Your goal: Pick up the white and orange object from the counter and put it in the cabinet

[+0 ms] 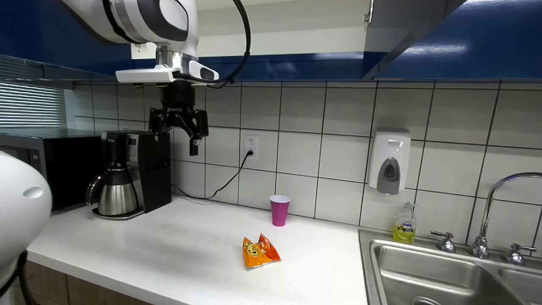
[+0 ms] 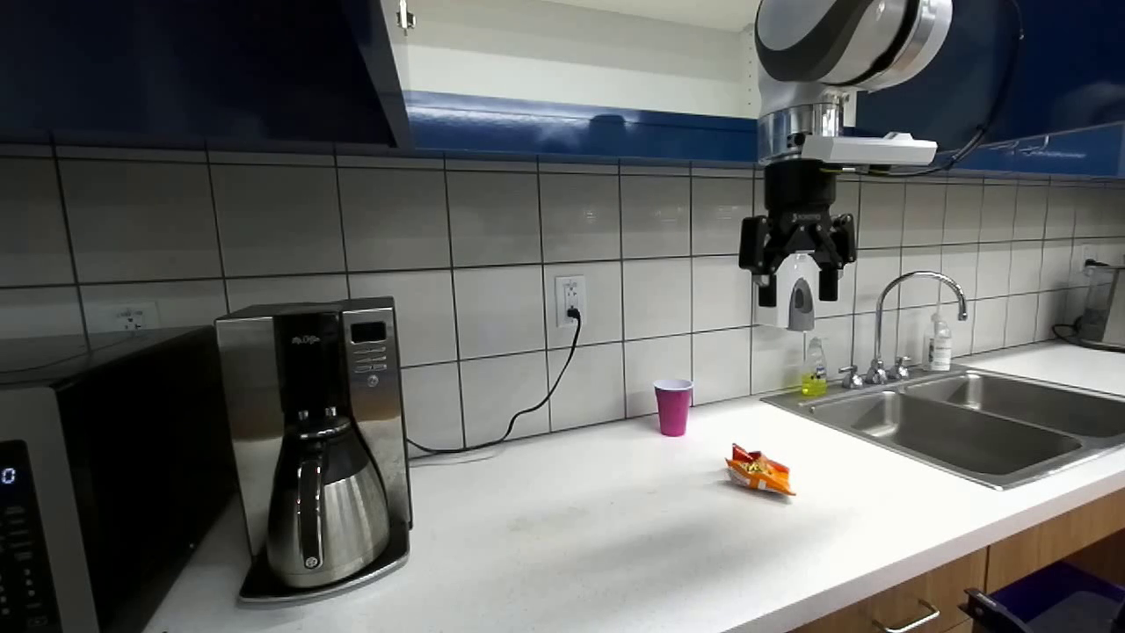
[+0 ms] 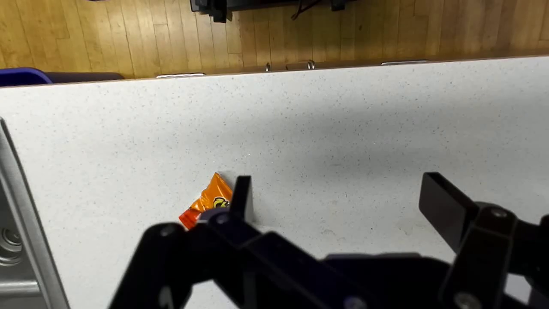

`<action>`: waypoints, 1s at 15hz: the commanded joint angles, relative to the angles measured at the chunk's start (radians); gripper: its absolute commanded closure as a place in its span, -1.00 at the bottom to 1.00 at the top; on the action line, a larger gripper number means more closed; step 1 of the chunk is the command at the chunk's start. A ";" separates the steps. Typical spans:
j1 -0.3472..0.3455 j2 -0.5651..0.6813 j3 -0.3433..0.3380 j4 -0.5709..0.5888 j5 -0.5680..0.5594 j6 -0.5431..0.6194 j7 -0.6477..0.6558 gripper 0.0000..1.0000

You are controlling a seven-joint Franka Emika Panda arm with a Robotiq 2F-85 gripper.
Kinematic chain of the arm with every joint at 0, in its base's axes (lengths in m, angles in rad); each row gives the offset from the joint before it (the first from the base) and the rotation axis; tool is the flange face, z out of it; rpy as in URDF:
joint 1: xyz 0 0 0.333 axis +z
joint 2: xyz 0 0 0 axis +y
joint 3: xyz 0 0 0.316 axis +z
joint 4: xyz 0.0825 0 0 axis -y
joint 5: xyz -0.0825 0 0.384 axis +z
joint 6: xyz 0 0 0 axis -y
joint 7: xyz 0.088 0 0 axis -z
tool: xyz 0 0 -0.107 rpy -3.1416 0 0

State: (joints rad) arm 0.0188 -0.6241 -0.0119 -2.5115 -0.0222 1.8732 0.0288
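I've got my gripper (image 2: 797,299) up in the upper right of an exterior view, jaws spread wide, orange bag (image 2: 760,474) just sitting lower right on the counter (image 2: 562,536).

On the counter (image 1: 190,258), from left to right in both exterior views: microwave (image 1: 72,169), coffee maker (image 1: 154,169), packet (image 1: 257,254) with cup (image 1: 279,212) behind, inset sink (image 1: 423,271). On the sink's rear rim, left of the faucet (image 1: 485,216), bottle (image 1: 404,231). On the wall (image 1: 300,152), outlet (image 1: 252,146) left of the cup, dispenser (image 1: 388,163) right. Above, cabinet (image 1: 288,42). Over the counter, well apart from packet, gripper (image 2: 798,290).
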 commanded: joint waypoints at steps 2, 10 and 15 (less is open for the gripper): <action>-0.015 0.041 -0.006 0.017 0.016 0.017 0.001 -1.00; -0.060 0.157 -0.032 0.011 0.005 0.124 0.047 -1.00; -0.090 0.283 -0.057 0.031 0.020 0.223 0.070 -1.00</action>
State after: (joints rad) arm -0.0481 -0.4218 -0.0614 -2.5110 -0.0220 2.0510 0.0793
